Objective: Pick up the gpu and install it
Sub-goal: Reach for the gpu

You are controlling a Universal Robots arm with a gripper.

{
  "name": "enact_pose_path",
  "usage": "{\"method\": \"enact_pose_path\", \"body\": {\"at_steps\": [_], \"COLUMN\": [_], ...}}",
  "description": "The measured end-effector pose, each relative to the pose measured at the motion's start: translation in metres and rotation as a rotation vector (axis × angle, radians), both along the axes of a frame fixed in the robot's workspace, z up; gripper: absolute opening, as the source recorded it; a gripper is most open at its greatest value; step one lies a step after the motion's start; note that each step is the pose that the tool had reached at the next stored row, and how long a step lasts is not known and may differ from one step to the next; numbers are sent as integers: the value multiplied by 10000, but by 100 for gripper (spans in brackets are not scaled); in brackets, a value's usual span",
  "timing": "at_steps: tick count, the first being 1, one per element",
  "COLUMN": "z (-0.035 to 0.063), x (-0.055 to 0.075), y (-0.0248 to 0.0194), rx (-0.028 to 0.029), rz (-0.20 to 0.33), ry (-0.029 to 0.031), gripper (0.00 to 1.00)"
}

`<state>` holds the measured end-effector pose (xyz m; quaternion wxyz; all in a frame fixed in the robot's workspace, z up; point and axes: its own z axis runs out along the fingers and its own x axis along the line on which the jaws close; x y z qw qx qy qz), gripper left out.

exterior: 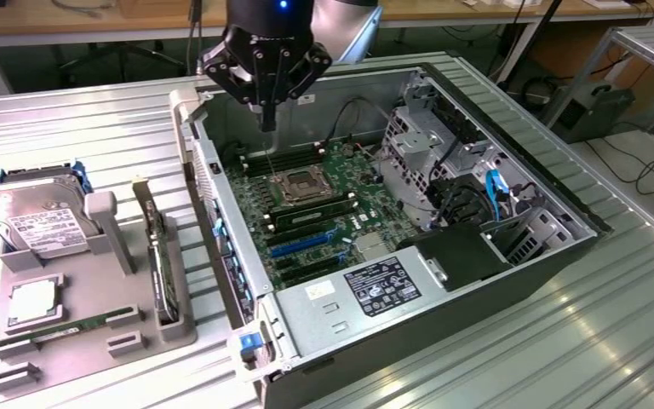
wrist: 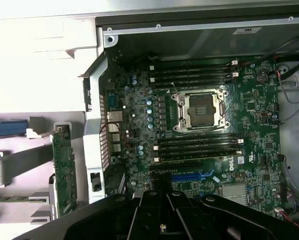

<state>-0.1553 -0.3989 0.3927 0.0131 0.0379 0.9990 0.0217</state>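
The gpu [exterior: 163, 260] stands on edge in a slot of the grey holder tray [exterior: 88, 328], to the exterior view's left of the open computer case [exterior: 418, 281]. In the wrist view the gpu [wrist: 63, 172] appears as a narrow green board beside the case wall. My gripper [exterior: 268, 123] hangs above the far end of the case, over the motherboard [exterior: 310, 213], well away from the gpu. Its fingers are shut with nothing between them. The wrist view looks down past the black gripper [wrist: 161, 220] onto the motherboard [wrist: 139, 130] and its blue card slot [wrist: 192, 176].
The tray also holds a silver hard drive [exterior: 34, 217], a processor chip [exterior: 31, 302] and a green RAM stick [exterior: 60, 331]. Drive cages [exterior: 429, 162] and a power supply [exterior: 384, 285] sit inside the case. Everything rests on a ribbed metal table [exterior: 599, 341].
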Motion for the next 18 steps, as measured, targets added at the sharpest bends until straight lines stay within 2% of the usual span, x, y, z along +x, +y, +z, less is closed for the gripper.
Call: {"method": "enact_pose_path", "body": {"at_steps": [2,4,17,18], "z": [0,-5,-13,-18], "x": [-4,-135,-185,-259], "y": [0,0,0,0], "rx": [0,0,0,0], "rz": [0,0,0,0], "ry": [0,0,0,0], "gripper": [11,11,11,11]}}
